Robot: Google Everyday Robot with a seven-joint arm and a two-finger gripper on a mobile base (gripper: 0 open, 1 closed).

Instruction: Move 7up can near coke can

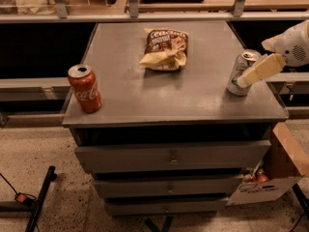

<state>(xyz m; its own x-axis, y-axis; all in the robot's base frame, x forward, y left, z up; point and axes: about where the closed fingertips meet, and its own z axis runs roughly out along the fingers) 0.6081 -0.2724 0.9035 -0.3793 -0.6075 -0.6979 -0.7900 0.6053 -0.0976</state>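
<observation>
The 7up can [239,71], silver with a silver top, stands upright near the right edge of the grey cabinet top [159,93]. The coke can [85,88], red with white script, stands upright at the front left corner. My gripper [255,72] reaches in from the right edge of the view, cream-coloured, and overlaps the right side of the 7up can at mid height. Part of the 7up can's label is hidden behind it.
A brown chip bag [165,49] lies at the back middle of the cabinet top. The cabinet has drawers [171,157] in front. A cardboard box [275,175] sits on the floor at the right. A black stand leg [41,199] lies at the lower left.
</observation>
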